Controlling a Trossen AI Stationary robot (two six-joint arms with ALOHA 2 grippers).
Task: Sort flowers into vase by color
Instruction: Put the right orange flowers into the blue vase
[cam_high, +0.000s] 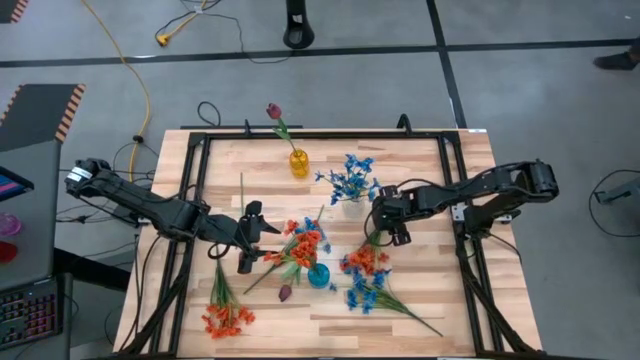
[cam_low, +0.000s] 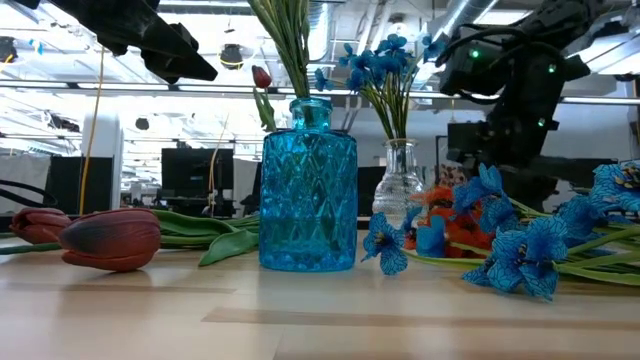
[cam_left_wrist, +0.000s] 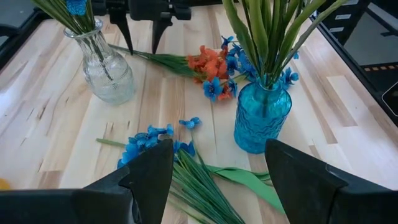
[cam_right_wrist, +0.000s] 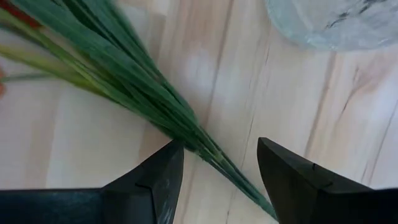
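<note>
table: pale wooden plank tabletop (cam_high: 430, 300) with a black metal frame round its edges.
blue vase: faceted turquoise glass vase (cam_high: 318, 276) near the middle of the table toward the front edge; it holds orange-red blossom sprays on green stems (cam_high: 306, 243). in the low view the same vase (cam_low: 308, 200) stands upright with green stems rising out of its neck.
clear vase: small clear glass vase (cam_high: 352, 203) behind the blue one, upright, holding bright blue blossom sprays (cam_high: 350, 178).
yellow vase: small amber-yellow glass vase (cam_high: 299, 163) near the far edge, holding one dark maroon tulip-like bud on a thin stem (cam_high: 273, 110).
loose flowers, right side: a mixed heap of orange-red and blue sprays (cam_high: 366, 275) lies flat on the wood beside the blue vase, its long green stems running toward the front right.
loose flowers, left side: an orange-red bunch (cam_high: 226, 316) lies near the front left edge, well apart from the vases.
loose tulips: two dark maroon buds (cam_low: 110, 238) lie on their sides on the table left of the blue vase in the low view.
left gripper: left gripper (cam_high: 247, 236) hovers just left of the blue vase, fingers spread apart and empty; in its wrist view nothing sits between the two dark fingers (cam_left_wrist: 149, 174).
right gripper: right gripper (cam_high: 399, 225) hangs between the clear vase and the mixed heap, jaws spread, straddling a bundle of green stems (cam_right_wrist: 155, 106) lying on the wood without pinching it.
</note>
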